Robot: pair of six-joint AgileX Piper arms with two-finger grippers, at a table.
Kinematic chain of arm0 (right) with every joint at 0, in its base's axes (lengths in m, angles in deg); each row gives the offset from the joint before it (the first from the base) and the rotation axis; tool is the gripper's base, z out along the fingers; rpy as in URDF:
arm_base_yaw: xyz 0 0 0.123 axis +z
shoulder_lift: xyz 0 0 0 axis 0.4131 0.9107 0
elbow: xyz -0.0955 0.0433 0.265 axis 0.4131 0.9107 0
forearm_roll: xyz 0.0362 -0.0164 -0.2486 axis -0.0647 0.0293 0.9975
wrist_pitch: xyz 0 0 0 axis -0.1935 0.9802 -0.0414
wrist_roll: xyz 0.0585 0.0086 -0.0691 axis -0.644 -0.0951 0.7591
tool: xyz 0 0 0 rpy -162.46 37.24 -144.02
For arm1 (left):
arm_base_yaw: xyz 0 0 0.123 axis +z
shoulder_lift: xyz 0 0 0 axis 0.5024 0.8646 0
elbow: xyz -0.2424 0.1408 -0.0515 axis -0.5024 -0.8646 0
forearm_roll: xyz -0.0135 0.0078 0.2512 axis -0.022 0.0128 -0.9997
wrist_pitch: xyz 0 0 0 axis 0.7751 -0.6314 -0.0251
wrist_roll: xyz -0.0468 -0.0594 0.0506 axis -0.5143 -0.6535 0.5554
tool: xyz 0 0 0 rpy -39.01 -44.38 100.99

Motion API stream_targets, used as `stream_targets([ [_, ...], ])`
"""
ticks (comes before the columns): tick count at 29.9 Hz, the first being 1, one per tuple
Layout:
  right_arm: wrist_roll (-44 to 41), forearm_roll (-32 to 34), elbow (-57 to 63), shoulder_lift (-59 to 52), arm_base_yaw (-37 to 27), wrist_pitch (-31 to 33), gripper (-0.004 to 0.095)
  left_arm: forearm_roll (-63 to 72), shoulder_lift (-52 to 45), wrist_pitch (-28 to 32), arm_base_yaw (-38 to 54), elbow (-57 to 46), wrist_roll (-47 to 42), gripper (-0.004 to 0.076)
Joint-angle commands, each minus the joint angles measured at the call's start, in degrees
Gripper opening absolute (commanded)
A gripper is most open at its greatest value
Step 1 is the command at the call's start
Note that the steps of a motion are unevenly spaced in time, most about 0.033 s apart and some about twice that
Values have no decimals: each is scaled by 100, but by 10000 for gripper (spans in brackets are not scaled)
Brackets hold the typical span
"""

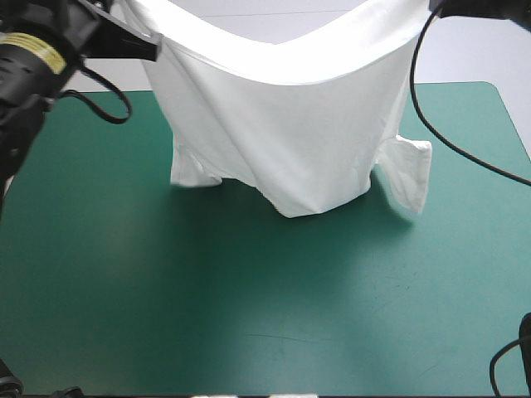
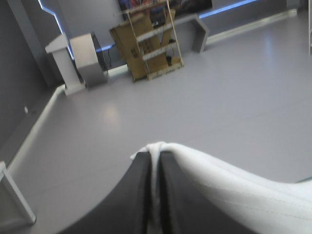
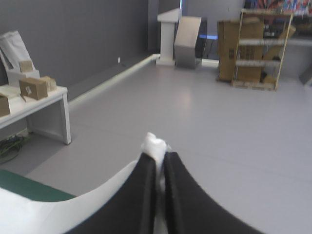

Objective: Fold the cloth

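Note:
The white T-shirt [image 1: 286, 124] hangs lifted between both raised arms over the far half of the teal-green table [image 1: 249, 315]. Its upper edge sags in a curve between the two held corners. Its lower part and both sleeves touch the cover. My left gripper [image 2: 155, 152] is shut on the T-shirt [image 2: 234, 190], a pinch of white cloth showing between the black fingertips. My right gripper [image 3: 157, 152] is likewise shut on the T-shirt [image 3: 58, 214], with a small tuft poking out past the tips. In the high view both grippers sit at the top corners, mostly out of the picture.
The near half of the teal-green cover lies bare in front of the hanging shirt. The table's far edge runs behind the shirt.

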Motion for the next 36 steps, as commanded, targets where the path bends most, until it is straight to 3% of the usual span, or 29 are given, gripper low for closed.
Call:
stream_targets([
  [1, 19, -86, -807, -226, 11, -128, -17, 577, -194, 101, -6, 957, 1027, 21],
  [4, -18, -52, -1251, -292, 11, 386, -17, 987, -194, -617, -6, 1487, 1615, 21],
  [8, -114, -52, -1295, -460, 11, 755, -17, 633, -194, -1323, -6, 1657, 1626, 21],
  [12, -114, -20, -1295, -376, 11, 648, -17, -128, -24, -1244, -6, 1657, 1626, 21],
  [19, 64, -153, -1295, 656, 11, -1157, -17, -1342, 936, 68, 145, 1657, 1270, 26],
  [25, 484, -968, -1295, 1921, 11, -2717, -17, 816, 2027, 1937, 1725, 1657, 633, 26],
  [29, 1687, -2447, -1344, 2582, 31, -4136, -17, 2343, 2506, 3268, 2560, 1657, 788, 25],
  [32, 2863, -3391, -1600, 2690, 74, -4744, -17, 2422, 2555, 3590, 2773, 1857, 1171, 25],
  [36, 3733, -3505, -2164, 2566, 257, -5231, -17, 2422, 2534, 3717, 2862, 2455, 1662, 25],
])
